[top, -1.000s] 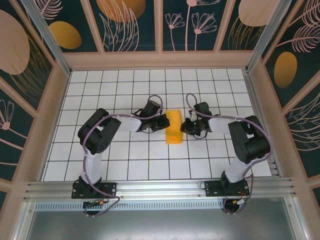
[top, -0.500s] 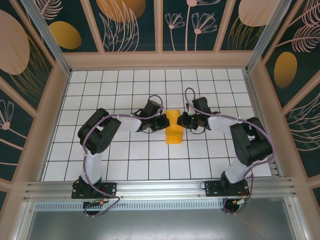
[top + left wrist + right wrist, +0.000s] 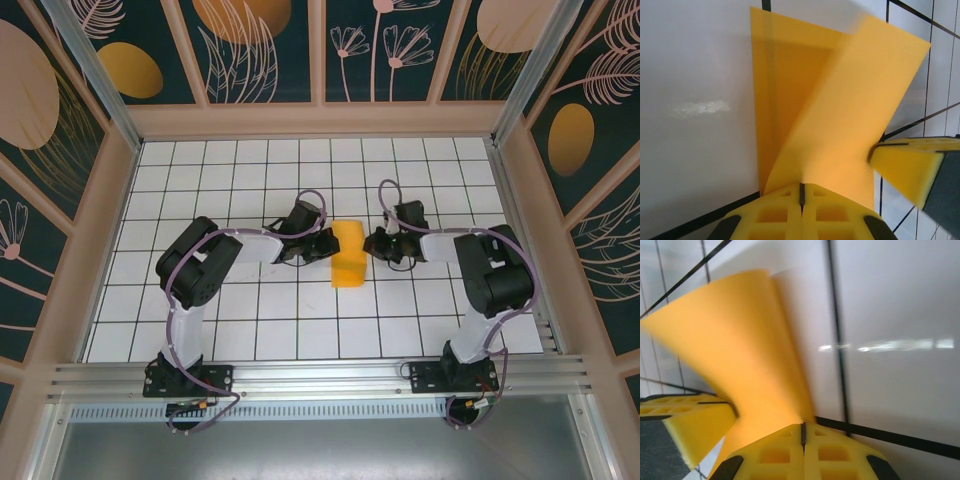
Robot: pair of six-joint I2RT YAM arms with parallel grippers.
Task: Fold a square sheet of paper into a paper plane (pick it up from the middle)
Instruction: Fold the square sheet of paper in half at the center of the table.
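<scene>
The square sheet of paper (image 3: 348, 256) is orange-yellow, folded over on itself, and stands partly off the white grid table between both grippers. My left gripper (image 3: 328, 245) is at the sheet's left edge and shut on it; in the left wrist view the paper (image 3: 840, 110) rises from the closed pads of that gripper (image 3: 801, 186). My right gripper (image 3: 371, 245) is shut on the right edge; in the right wrist view the curled paper (image 3: 740, 340) comes out of the closed seam of that gripper (image 3: 803, 425). Each wrist view catches the other gripper's yellow fingertip (image 3: 907, 170) (image 3: 687, 422).
The white grid table (image 3: 250, 310) is boxed in by low pink walls (image 3: 320, 120) with dark patterned panels above. An aluminium rail (image 3: 320, 375) runs along the near edge by the arm bases.
The right gripper moved in to the paper's right edge and finished shutting on it. The upper part of the sheet was drawn in and lifted, then spread again. The left gripper held still.
</scene>
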